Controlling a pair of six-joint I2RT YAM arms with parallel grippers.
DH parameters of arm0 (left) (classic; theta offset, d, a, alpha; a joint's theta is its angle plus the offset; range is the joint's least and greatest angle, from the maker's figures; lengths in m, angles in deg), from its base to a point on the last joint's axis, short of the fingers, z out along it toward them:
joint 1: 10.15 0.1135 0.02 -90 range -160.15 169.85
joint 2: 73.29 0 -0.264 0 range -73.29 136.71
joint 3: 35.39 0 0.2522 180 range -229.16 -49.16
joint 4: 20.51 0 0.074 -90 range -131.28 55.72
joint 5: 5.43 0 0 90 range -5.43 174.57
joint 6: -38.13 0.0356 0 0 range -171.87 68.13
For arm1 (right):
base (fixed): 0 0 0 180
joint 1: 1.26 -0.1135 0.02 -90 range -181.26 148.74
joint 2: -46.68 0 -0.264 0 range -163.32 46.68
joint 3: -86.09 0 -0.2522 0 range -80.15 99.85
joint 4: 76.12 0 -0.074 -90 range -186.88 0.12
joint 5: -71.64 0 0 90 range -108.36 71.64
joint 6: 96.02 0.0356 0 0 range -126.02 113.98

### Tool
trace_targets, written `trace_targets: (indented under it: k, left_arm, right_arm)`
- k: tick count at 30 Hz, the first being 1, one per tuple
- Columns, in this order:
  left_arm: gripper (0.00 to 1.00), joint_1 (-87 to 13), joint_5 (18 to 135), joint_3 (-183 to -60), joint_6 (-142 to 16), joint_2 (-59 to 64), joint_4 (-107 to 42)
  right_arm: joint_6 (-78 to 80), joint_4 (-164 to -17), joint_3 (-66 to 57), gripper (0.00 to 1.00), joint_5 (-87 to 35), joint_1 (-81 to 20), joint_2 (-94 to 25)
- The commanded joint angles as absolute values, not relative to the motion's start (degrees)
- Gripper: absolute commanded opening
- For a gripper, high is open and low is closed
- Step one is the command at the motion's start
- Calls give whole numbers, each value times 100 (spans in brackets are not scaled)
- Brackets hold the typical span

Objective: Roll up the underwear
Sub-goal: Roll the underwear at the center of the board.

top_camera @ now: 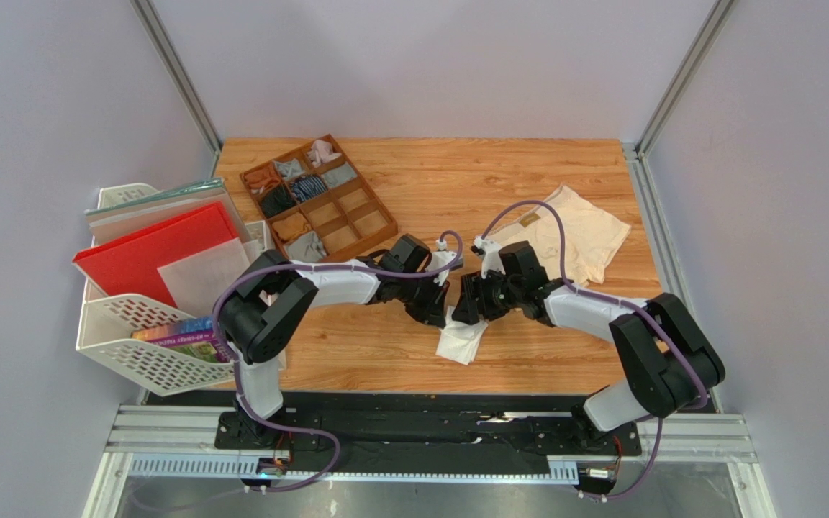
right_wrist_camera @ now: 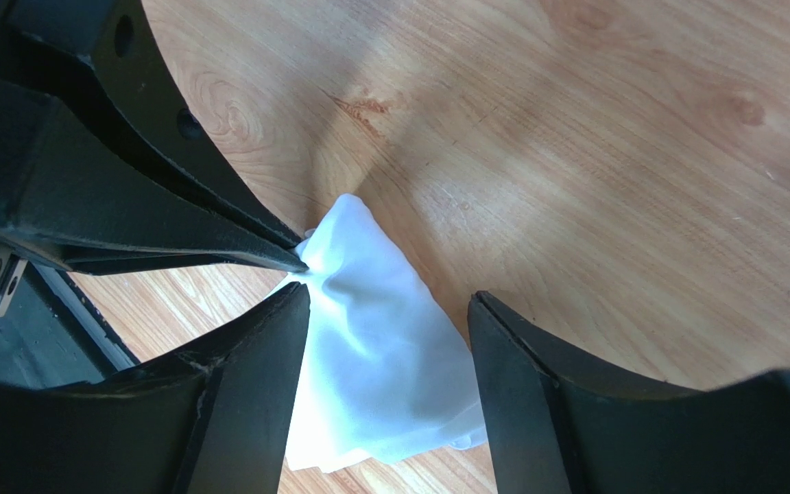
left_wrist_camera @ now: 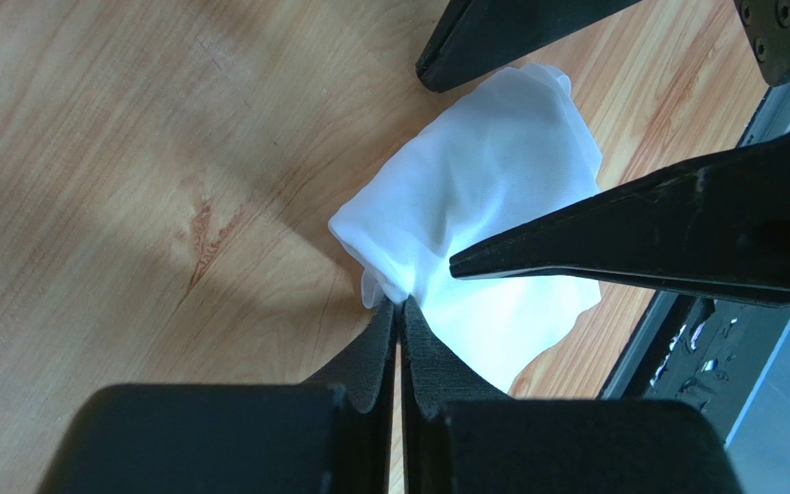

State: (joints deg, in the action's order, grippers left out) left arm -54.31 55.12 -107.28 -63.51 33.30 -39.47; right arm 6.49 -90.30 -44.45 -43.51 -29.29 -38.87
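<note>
Well, both arms met over the white underwear [left_wrist_camera: 492,196], which lay crumpled near the middle of the near edge of the surface [top_camera: 440,173]. My left pincer [left_wrist_camera: 400,307] was clenched, its tips nipping what looked like one bunched corner of that cloth. My right pincer [right_wrist_camera: 389,298] was released, one finger on each side of the cloth just past the pinched corner; I could not tell whether either finger touched the fabric.

The relation I judged the next move to turn on: from the pinched corner the cloth's long axis ran toward the near edge, and the right pincer's gap sat across that axis, not along it. Closing there would catch the cloth beside the left grip, so the two could work the same end together.

By my count there were two pieces of underwear: the white one under the arms and a cream-beige one [top_camera: 565,232] spread flat toward the right edge, well apart and nearer the right arm. One wooden compartment tray [top_camera: 368,221] stood toward the far left corner holding several small rolled garments, too small to count surely.
</note>
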Motion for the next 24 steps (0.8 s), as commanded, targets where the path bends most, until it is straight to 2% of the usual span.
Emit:
trace_targets:
  k: [1,17,20,24]
  left_arm:
    - [0,-5454,5882,-10795,-5899,3253,-4447]
    - [0,-5436,6137,-10795,-5952,3139,-4491]
    - [0,-5436,6146,-10769,-6013,3051,-4447]
    - [0,-5436,6146,-10699,-6075,2972,-4368]
  right_arm:
    - [506,-9620,-4139,63,-4525,-2903,-3997]
    - [611,-10490,-3937,56,-4675,-2903,-4129]
    - [672,-10631,-3945,51,-4613,-2920,-4121]
    - [787,-10640,-3972,38,-4534,-2938,-4121]
